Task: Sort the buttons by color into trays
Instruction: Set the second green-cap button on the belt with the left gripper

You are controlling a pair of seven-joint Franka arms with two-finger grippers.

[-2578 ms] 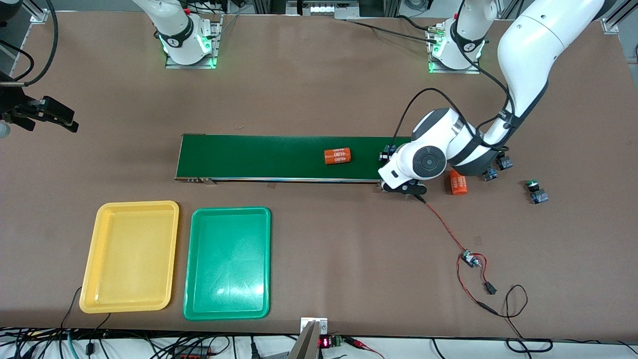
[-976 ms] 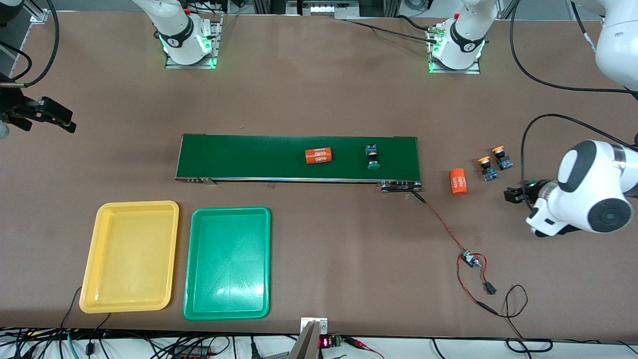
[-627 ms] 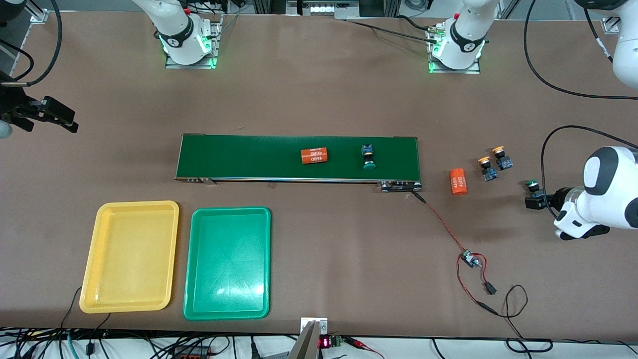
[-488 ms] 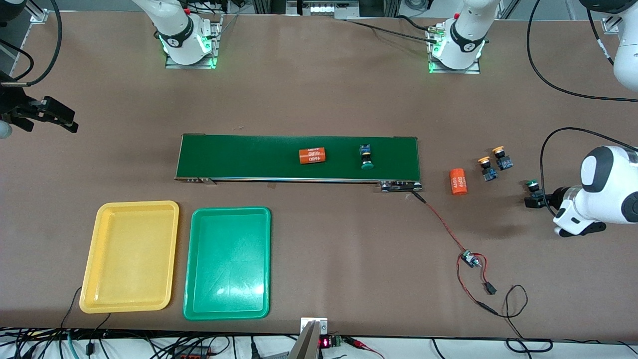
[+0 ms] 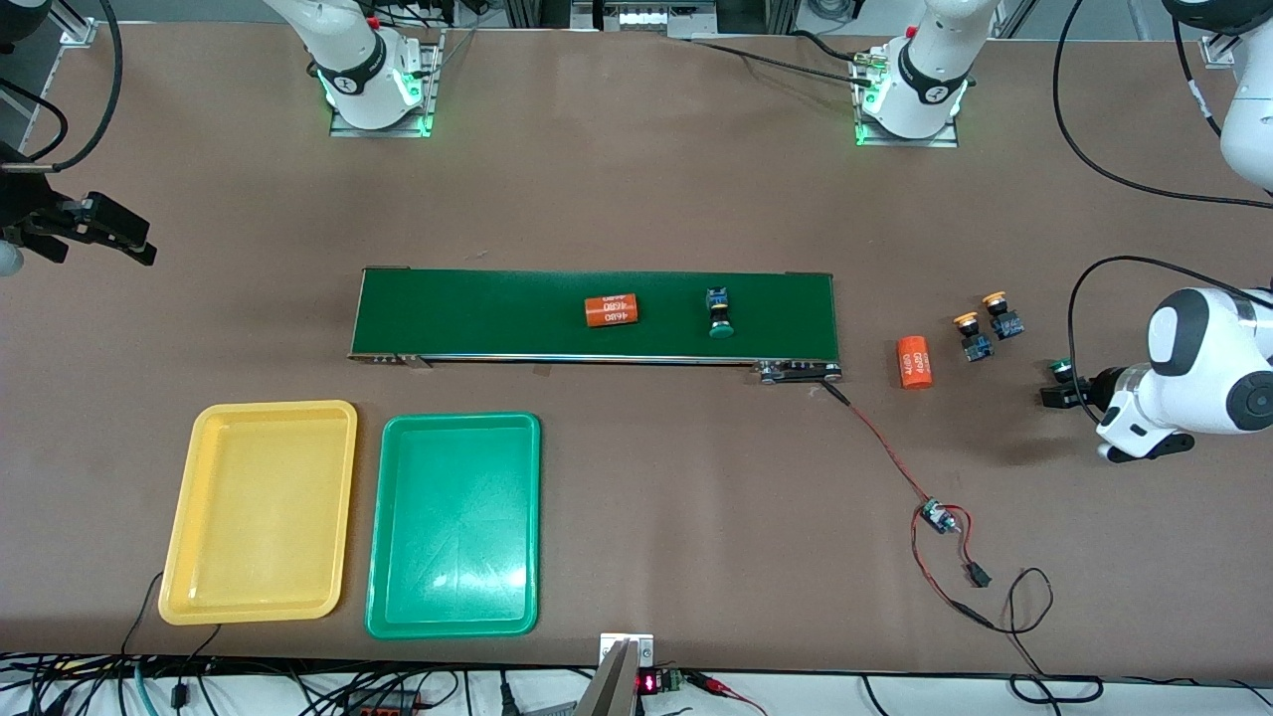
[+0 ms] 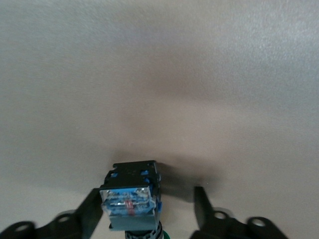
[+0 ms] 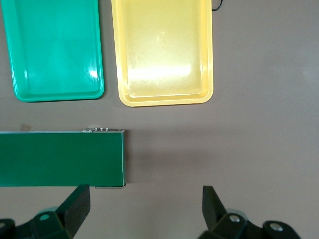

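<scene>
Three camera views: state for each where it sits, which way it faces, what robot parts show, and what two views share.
Front view: high across the table, facing both bases; left gripper at a green-capped push-button switch.
Left wrist view: looks down at brown table; fingers flank that switch.
Right wrist view: high, looking down; open right gripper fingers show.
Shared: front and right wrist views both show the shallow yellow plastic tray, shallow green plastic tray, dark-green conveyor belt.

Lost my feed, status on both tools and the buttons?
Left tool straddling green-cap button on table, one finger apart from it. Right tool open, waiting high over conveyor end. Trays empty. Nothing blocking.
</scene>
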